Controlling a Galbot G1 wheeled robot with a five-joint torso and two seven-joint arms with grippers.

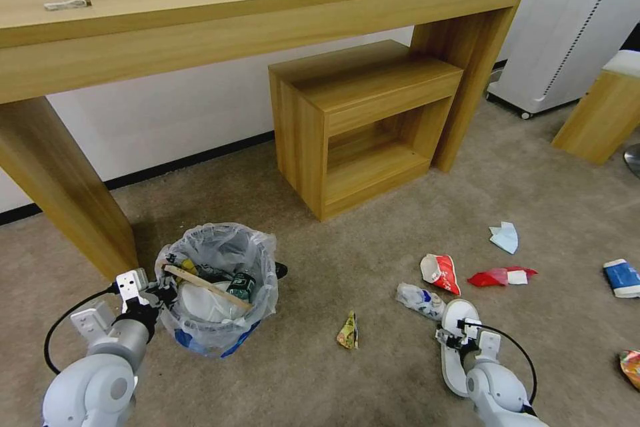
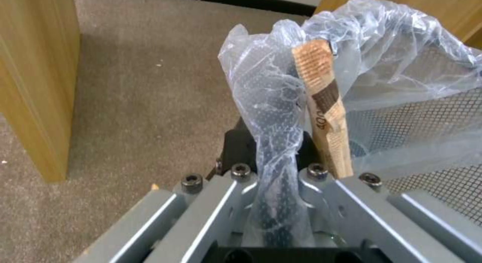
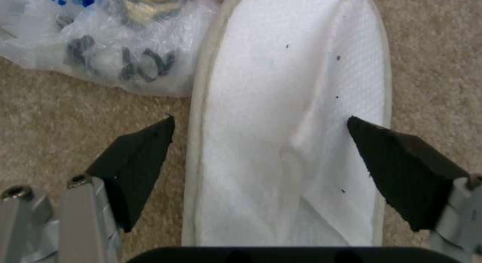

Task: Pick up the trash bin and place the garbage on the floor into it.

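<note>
The trash bin [image 1: 217, 287], black mesh lined with a clear bag, stands beside the table leg and holds a strip of brown packaging and other litter. My left gripper [image 1: 158, 293] is shut on its rim; the left wrist view shows the left gripper [image 2: 273, 150] pinching mesh and bag, with the strip [image 2: 326, 116] alongside. My right gripper [image 1: 460, 335] hovers open over a white slipper [image 1: 454, 312]. In the right wrist view the right gripper [image 3: 260, 120] straddles the slipper [image 3: 281, 104], its fingertips [image 3: 156, 138] apart on either side. A crumpled plastic wrapper [image 3: 115, 48] lies next to it.
More garbage lies on the carpet: red-white wrappers [image 1: 441, 272] [image 1: 500, 275], a light-blue mask [image 1: 505, 237], a blue-white cup [image 1: 622, 277], a small triangular wrapper [image 1: 349, 331]. A long wooden table [image 1: 200, 20] and a low cabinet [image 1: 363, 120] stand behind.
</note>
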